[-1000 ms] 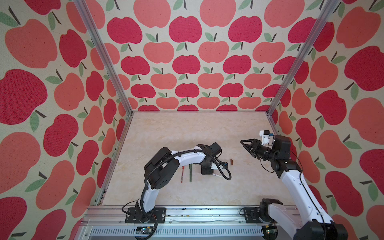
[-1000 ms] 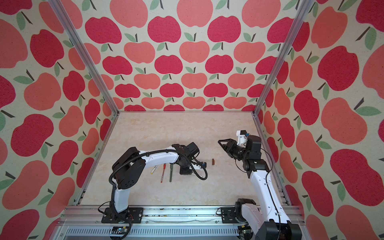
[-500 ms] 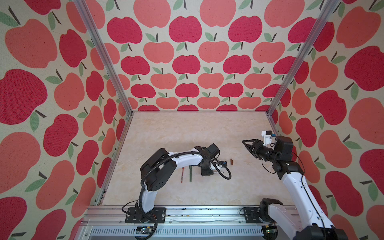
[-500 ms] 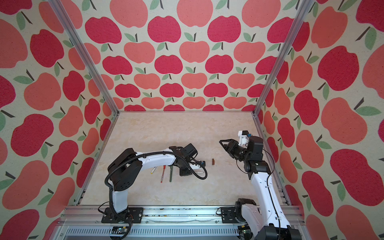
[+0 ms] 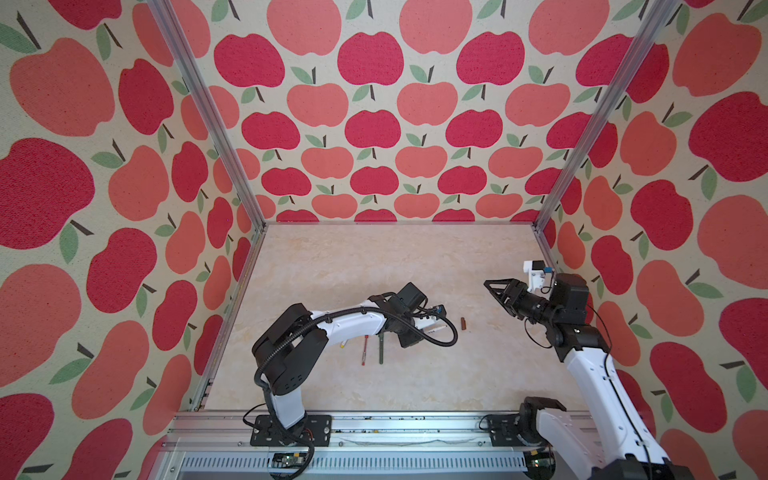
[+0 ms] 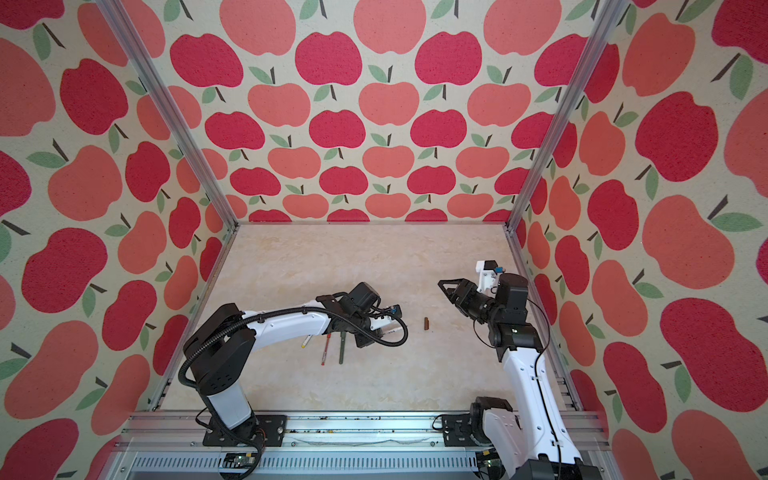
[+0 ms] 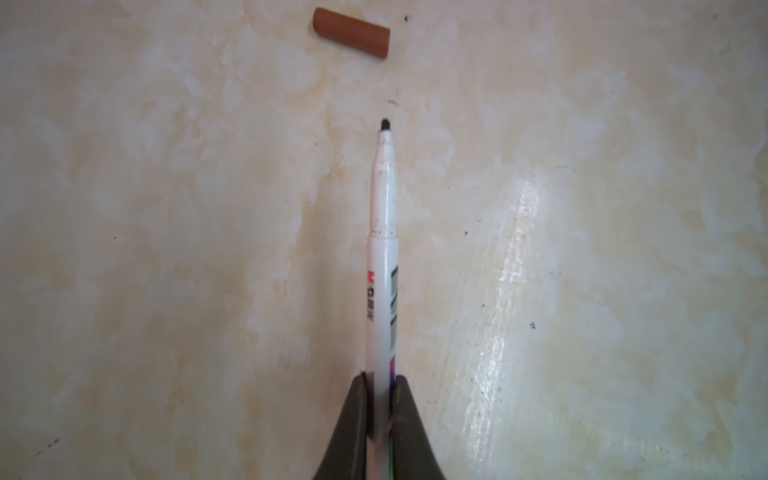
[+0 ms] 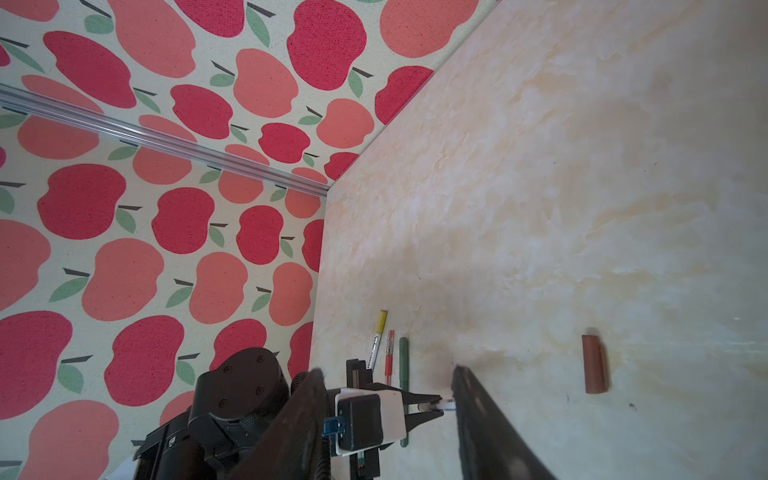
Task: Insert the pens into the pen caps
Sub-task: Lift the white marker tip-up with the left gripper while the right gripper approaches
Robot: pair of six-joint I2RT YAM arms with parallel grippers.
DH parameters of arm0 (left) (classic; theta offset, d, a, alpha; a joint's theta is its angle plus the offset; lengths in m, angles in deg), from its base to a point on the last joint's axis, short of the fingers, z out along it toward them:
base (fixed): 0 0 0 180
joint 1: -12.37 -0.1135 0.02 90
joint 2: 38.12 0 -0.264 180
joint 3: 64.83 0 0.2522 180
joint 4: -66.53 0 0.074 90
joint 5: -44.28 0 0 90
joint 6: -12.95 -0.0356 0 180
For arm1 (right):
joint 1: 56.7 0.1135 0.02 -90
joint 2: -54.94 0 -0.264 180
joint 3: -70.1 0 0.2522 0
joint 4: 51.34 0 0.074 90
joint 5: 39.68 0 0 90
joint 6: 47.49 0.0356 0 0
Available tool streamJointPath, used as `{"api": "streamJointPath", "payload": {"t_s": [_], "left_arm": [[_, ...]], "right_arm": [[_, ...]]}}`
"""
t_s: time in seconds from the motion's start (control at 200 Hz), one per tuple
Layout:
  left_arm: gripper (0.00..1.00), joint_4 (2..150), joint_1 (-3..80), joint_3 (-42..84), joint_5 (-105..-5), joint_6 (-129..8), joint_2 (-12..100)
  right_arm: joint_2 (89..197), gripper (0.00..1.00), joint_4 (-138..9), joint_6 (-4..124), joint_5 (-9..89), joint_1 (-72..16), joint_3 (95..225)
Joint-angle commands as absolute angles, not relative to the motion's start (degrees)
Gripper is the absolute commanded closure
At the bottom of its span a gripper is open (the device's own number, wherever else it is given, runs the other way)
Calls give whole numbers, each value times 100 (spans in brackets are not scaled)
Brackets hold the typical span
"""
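My left gripper (image 7: 382, 380) is shut on the white pen with the dark tip (image 7: 382, 249), low over the table. In both top views it (image 5: 428, 330) (image 6: 380, 330) sits mid-table with the pen (image 5: 438, 329) pointing right. The brown pen cap (image 7: 351, 31) (image 5: 464, 323) (image 6: 426, 323) (image 8: 594, 364) lies a short way beyond the tip, apart from it. My right gripper (image 5: 494, 291) (image 6: 446, 289) (image 8: 386, 372) hangs open and empty above the table, further right of the cap.
Three more pens lie side by side under my left forearm: a white one with a yellow end (image 8: 378, 336) (image 5: 343, 343), a red one (image 8: 389, 357) (image 5: 365, 351) and a dark green one (image 8: 403, 361) (image 5: 381, 351). Apple-patterned walls (image 5: 374, 124) enclose the table.
My left jaws have closed onto the white pen. The left arm has clearly moved, and the right arm has hardly moved.
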State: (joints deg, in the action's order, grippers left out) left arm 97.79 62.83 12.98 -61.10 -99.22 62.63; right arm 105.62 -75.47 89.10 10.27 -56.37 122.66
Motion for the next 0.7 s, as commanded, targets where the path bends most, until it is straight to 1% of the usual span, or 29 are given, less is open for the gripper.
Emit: {"api": "streamJointPath", "payload": {"t_s": [0.0,0.135,0.27,0.565,0.695], "left_arm": [[96,9247,6115,1167,-6627,-9266,5943],[96,8695,5888,949,-7209,-8450,5594],[95,7832,5696,659,-7739,-7581,5269],[94,6541,5564,296,-8420,-6079,4917],[94,6097,5565,124,-8536,-5681,4880]], "right_arm": [[10522,45,-7049,8830,404,-5653,12050],[10456,41,-6963,8721,203,-5534,11941],[10474,36,-6596,8667,164,-5119,11782],[10834,35,-5633,8600,106,-4113,11563],[11065,36,-5518,8526,151,-3934,11705]]}}
